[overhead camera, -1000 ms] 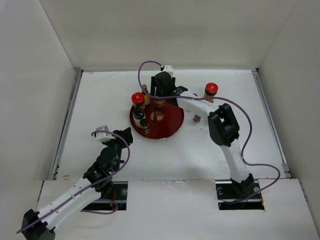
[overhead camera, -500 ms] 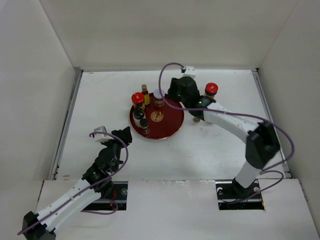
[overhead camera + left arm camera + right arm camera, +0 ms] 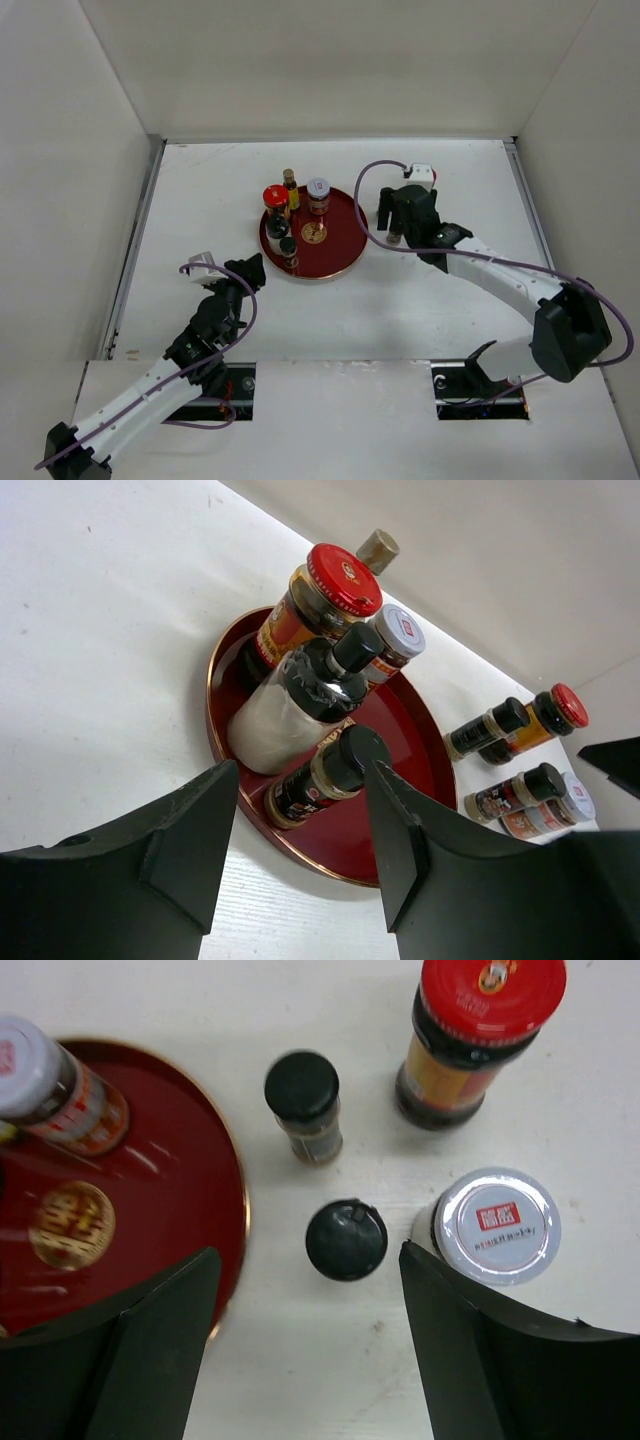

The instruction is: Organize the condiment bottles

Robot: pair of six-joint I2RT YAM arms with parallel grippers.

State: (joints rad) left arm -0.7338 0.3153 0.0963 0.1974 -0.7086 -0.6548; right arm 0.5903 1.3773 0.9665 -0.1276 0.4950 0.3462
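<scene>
The round red tray (image 3: 340,250) holds a red-capped amber jar (image 3: 275,196), a slim brown yellow-labelled bottle (image 3: 290,184), a white-lidded jar (image 3: 318,191) and two dark black-capped bottles (image 3: 279,226). My right gripper (image 3: 398,228) is open and empty over the bottles right of the tray. In the right wrist view it (image 3: 308,1285) hangs above a black-capped bottle (image 3: 346,1240), with another black-capped bottle (image 3: 304,1100), a red-capped jar (image 3: 480,1030) and a white-lidded jar (image 3: 497,1225) close by. My left gripper (image 3: 246,270) is open and empty near the tray's front left edge.
White walls close in the table on the left, back and right. In the left wrist view the tray (image 3: 390,820) stands just beyond my open left gripper (image 3: 300,830), and the off-tray bottles (image 3: 485,730) stand behind it to the right.
My right gripper has left the back of the tray, where the white-lidded jar now stands free, and swung right over the off-tray bottles. The left arm has not moved.
</scene>
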